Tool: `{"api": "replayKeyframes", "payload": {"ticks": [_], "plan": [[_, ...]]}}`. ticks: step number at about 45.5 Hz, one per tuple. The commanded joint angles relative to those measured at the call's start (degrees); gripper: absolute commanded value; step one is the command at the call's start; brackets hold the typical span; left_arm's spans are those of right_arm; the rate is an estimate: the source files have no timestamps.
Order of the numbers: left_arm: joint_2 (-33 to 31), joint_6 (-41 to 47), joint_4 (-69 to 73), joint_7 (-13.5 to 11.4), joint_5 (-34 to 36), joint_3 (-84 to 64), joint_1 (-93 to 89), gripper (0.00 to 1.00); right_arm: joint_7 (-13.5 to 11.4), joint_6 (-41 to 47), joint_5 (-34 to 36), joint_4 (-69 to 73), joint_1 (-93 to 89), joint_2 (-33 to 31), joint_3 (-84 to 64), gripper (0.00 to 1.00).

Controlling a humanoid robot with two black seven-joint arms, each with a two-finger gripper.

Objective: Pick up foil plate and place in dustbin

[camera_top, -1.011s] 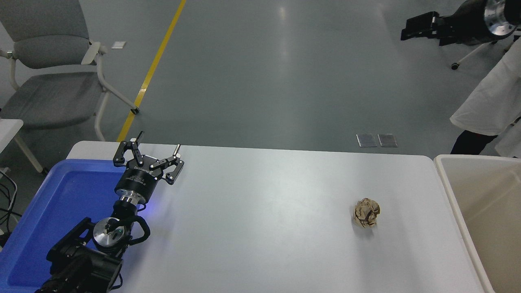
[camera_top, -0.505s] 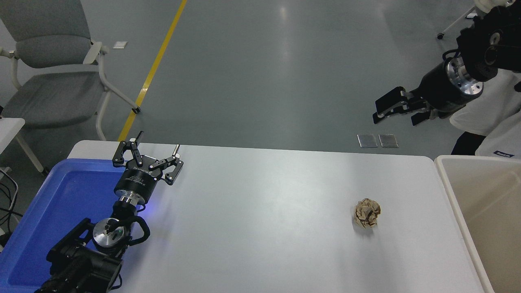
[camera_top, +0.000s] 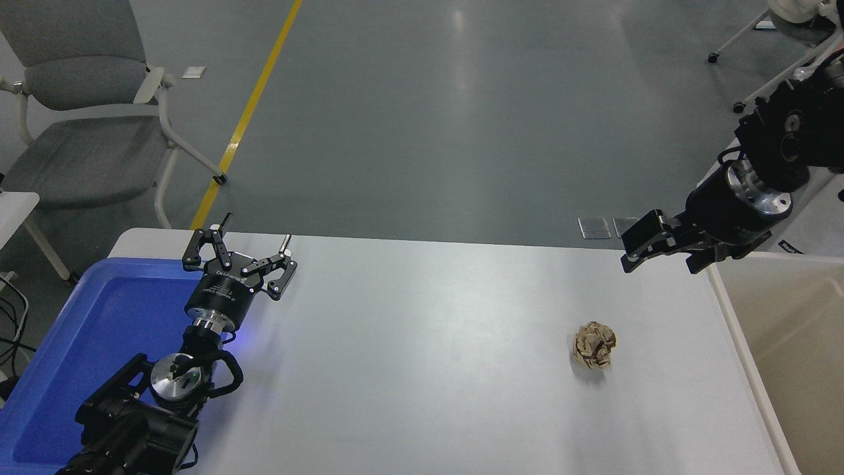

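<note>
At the far left, the left pincer (camera_top: 254, 254) sits parked over the blue tray (camera_top: 79, 343), fingers spread and empty. Mid-desk (camera_top: 422, 343) lies only a paper ball (camera_top: 594, 344); no foil plate shows anywhere. The right pincer (camera_top: 659, 254) hangs empty, jaws apart, beside the bin (camera_top: 732, 330), coming down toward the paper ball, which is still to be picked up.

High head view, facing forward, down over table (camera_top: 422, 369)
</note>
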Motion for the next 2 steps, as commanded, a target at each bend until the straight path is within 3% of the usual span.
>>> {"api": "replayKeyframes", "payload": {"ticks": [1, 2], "plan": [[0.00, 0.00, 0.00, 0.00, 0.00, 0.00, 0.00, 0.99, -0.16, 0.15, 0.17, 0.48, -0.37, 0.03, 0.04, 1.00], [0.00, 0.00, 0.00, 0.00, 0.00, 0.00, 0.00, 0.99, -0.16, 0.23, 0.17, 0.48, -0.37, 0.03, 0.04, 1.00]]}}
